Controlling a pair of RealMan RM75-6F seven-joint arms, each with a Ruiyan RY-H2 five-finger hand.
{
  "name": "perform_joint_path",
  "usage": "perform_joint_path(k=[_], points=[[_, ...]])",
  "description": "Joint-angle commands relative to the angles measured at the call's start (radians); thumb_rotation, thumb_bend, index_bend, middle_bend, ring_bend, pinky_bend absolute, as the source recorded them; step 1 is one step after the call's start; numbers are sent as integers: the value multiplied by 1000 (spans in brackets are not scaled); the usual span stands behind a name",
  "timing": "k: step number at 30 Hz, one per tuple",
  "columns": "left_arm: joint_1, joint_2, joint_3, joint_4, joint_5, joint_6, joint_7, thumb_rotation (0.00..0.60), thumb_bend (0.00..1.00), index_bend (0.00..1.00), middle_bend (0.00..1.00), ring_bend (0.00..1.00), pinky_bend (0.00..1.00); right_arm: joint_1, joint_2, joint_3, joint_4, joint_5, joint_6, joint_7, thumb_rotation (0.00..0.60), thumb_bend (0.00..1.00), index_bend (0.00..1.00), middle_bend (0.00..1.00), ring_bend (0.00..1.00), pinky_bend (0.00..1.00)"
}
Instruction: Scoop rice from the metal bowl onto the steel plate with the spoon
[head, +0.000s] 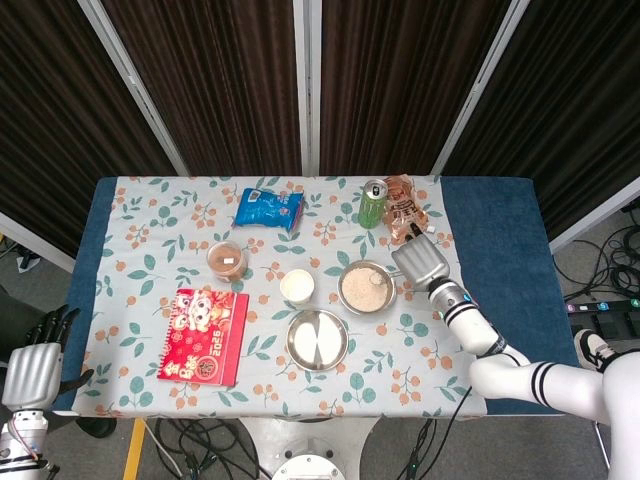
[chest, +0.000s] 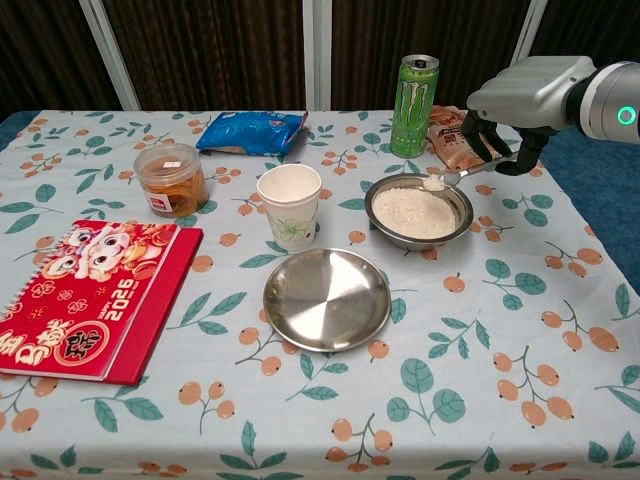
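A metal bowl (chest: 418, 212) (head: 366, 288) full of white rice stands right of centre. The empty steel plate (chest: 327, 298) (head: 317, 339) lies just in front of it, toward the left. My right hand (chest: 520, 100) (head: 421, 261) grips a spoon (chest: 455, 177) by the handle, and the spoon's bowl carries a little rice, lifted above the metal bowl's far right rim. My left hand (head: 32, 368) hangs off the table's near left corner, holding nothing, fingers apart.
A paper cup (chest: 289, 205) stands left of the bowl. A green can (chest: 414, 92) and a snack packet (chest: 455, 138) sit behind the bowl. A blue bag (chest: 251, 131), a lidded jar (chest: 172, 179) and a red notebook (chest: 85, 295) occupy the left side.
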Motion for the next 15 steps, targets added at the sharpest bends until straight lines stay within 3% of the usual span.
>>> perform_joint_path(k=[1, 8, 15], points=[[-1, 5, -1, -8, 1, 1, 6, 600, 73, 182, 193, 120, 219, -37, 19, 20, -19, -73, 38, 86, 600, 333, 644, 606, 296, 110], [-6, 11, -4, -17, -1, -1, 15, 600, 73, 182, 193, 120, 219, -48, 28, 66, -51, -153, 56, 186, 600, 332, 645, 606, 296, 110], [-8, 9, -1, -10, 5, -2, 11, 600, 73, 181, 193, 120, 219, 24, -20, 119, -42, -145, 3, 157, 600, 333, 645, 606, 297, 109]])
